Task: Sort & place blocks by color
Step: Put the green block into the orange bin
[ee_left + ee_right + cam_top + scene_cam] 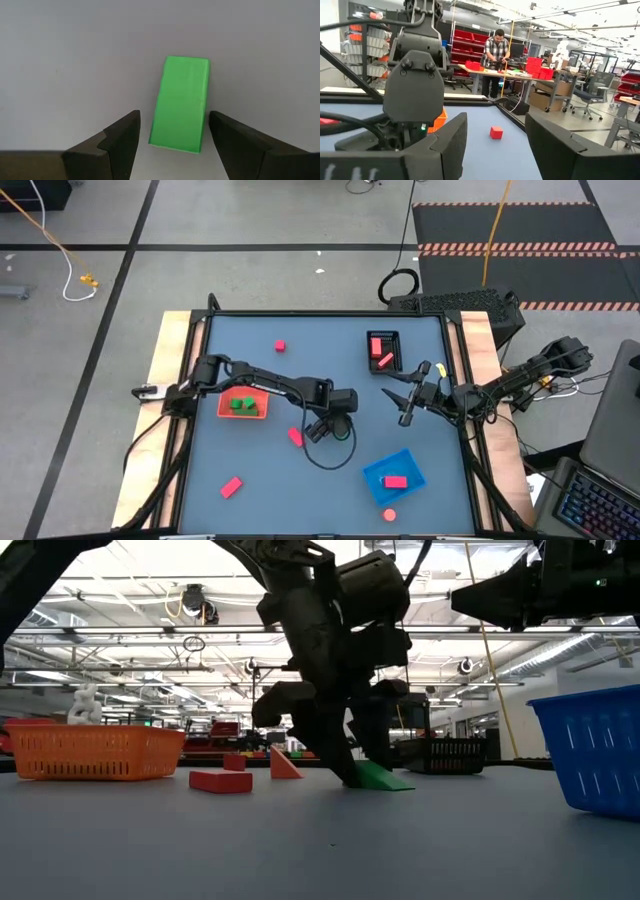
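Left wrist view: the left gripper (172, 135) stands spread wide over the table, one dark finger (120, 142) on either side of a green block (181, 102), a flat rectangular piece lying on the blue-grey surface; neither finger touches it. In the low view the same gripper (350, 765) reaches down to the tabletop, and the green block (382, 777) appears as a low wedge at its tips. In the high view the left gripper (335, 425) sits near the table's centre, its arm stretching from the left edge.

Just beside the left arm lies the orange tray (243, 406), holding three green blocks (241, 405). A pink block (296, 437) lies near the gripper, another pink block (231, 487) towards the near left corner, and a small red cube (280, 345) well apart at the far side.

The right gripper (412, 395) hovers above the table at centre right, its fingers released and grasping nothing; the right wrist view shows the gap between them unoccupied. Near it, the black tray (383, 352) contains red blocks (380, 352). The blue tray (394, 475) holds one red block (396, 481), and a red round piece (389, 515) lies just beside that tray at the near edge.

A person (495, 60) stands at a workbench in the room beyond.
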Robot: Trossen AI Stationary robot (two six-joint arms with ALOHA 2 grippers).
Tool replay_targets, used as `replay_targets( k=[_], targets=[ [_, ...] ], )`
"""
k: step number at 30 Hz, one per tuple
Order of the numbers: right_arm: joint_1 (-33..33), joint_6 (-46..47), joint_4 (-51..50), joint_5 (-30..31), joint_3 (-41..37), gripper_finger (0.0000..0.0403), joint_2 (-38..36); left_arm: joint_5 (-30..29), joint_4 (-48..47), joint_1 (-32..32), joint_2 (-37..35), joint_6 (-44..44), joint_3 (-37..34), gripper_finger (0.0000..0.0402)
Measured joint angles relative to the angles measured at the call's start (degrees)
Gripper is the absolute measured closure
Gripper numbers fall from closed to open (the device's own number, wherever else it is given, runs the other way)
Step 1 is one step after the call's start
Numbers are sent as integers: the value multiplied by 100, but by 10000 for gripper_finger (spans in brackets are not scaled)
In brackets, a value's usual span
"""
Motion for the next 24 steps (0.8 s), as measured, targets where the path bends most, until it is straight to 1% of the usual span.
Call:
replay_targets(
  k=[4, 6, 8, 12, 13, 21, 24],
  targets=[
    [0, -7, -27, -2, 0, 206, -16, -4, -64, 0, 0, -170, 2, 161],
    [0, -13, -29, -2, 0, 206, -19, -6, -120, 0, 0, -236, 4, 167],
    [0, -15, -29, -2, 0, 206, -19, -1, -184, -20, 1, -273, 4, 188],
    [0, -17, -46, -2, 0, 206, -21, -7, -214, -59, 2, -334, 4, 263],
    [0, -17, -46, -2, 0, 206, -21, 4, -220, -63, 2, -388, 4, 270],
    [0, -17, -46, -2, 0, 206, -19, -94, -274, -78, -69, -1039, -11, 269],
    [0, 3, -53, -1, 0, 206, -20, -158, -622, -42, -284, -1514, -40, 269]
  ],
)
